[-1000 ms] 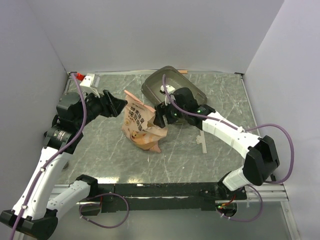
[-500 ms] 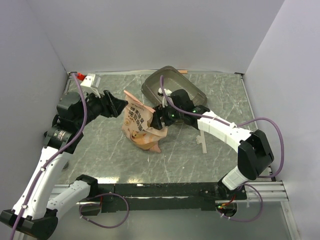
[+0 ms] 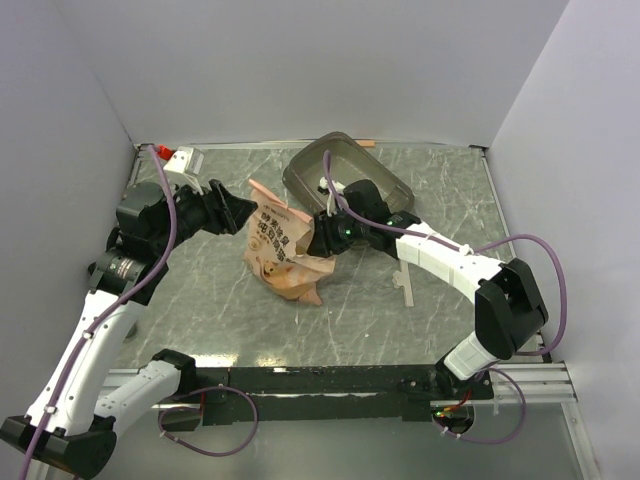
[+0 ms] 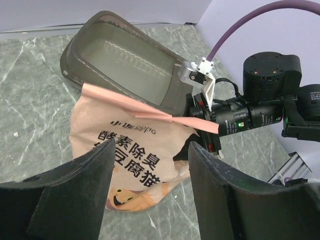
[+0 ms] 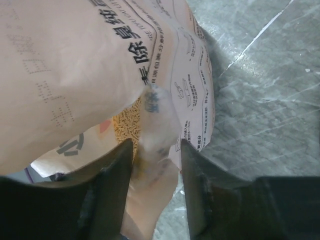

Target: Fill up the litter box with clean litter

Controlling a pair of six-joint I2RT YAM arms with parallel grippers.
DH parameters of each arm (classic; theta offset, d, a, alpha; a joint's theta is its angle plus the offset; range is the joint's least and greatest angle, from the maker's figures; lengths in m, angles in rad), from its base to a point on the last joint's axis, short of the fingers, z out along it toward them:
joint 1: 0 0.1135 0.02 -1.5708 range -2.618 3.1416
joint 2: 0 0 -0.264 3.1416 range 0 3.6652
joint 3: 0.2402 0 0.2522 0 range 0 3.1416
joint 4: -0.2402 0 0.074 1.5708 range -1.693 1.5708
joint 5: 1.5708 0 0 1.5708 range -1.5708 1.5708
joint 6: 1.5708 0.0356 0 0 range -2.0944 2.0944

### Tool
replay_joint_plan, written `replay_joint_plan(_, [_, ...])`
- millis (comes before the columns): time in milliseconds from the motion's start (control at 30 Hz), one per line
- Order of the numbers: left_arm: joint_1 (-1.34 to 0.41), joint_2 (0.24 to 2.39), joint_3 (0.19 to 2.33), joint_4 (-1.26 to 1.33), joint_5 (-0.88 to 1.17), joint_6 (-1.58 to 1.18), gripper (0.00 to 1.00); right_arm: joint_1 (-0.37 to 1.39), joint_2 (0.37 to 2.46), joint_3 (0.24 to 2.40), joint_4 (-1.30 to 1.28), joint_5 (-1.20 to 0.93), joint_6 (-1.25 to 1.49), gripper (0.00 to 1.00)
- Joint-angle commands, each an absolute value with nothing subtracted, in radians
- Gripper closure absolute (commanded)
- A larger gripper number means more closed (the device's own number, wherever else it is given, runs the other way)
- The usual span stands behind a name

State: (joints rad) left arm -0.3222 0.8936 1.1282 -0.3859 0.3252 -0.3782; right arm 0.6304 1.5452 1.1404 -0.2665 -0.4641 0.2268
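Task's thing, box: the litter box (image 3: 320,158) sits at the far middle of the marble table (image 3: 200,290). Its long axis runs from about 10 o'clock to 4 o'clock in the top view. I see no granules in it in the left wrist view.
Task's thing, litter: the clean litter (image 5: 126,126) shows only as tan pellets through a clear patch of the litter bag (image 3: 285,250), so I take it to be all inside the bag.
Bag: it sits bunched up on the table just beside the box's near rim, printed side up. Its long axis runs from about 11 o'clock to 5 o'clock, with the torn mouth at the 11 o'clock end.
Right gripper (image 5: 156,147): closing on a crumpled fold at the bag's right edge, with one finger on each side and both touching it.
Left gripper (image 3: 240,212): released, its fingers part open and holding nothing. It hovers at the bag's upper left corner, at about 9 o'clock from the bag.
Deciding relation: from the right gripper, the box lies at about 1 o'clock, directly behind it. The right arm is therefore the nearer one.
Judgement: the bag's mouth points away from the box, so I expect the lift must swing that end round toward 1 o'clock before tipping.
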Motion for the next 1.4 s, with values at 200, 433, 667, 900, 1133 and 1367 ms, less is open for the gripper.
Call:
replay_joint_plan(200, [-0.322,0.888,1.143,-0.364,0.347,-0.364,0.35,0.649,1.476,1.196,-0.36,-0.287,0.157,0.97])
replay_joint_plan(433, [-0.322,0.89,1.138,-0.345,0.356,-0.368,0.35,0.776,1.407,1.284,-0.44,0.065,0.008,1.0])
replay_joint_plan(667, [-0.322,0.871,1.132,-0.345,0.354,-0.367,0.35,0.845,1.358,1.318,-0.407,0.15,-0.109,1.0])
replay_joint_plan(900, [-0.322,0.861,1.143,-0.353,0.359,-0.37,0.35,0.848,1.374,1.394,-0.436,0.127,-0.201,1.0])
replay_joint_plan(1133, [-0.322,0.856,1.123,-0.344,0.367,-0.374,0.35,0.848,1.353,1.309,-0.336,0.075,-0.268,1.0])
replay_joint_plan(1367, [-0.322,0.861,1.098,-0.325,0.37,-0.376,0.35,0.845,1.359,1.344,-0.396,0.089,-0.238,0.68])
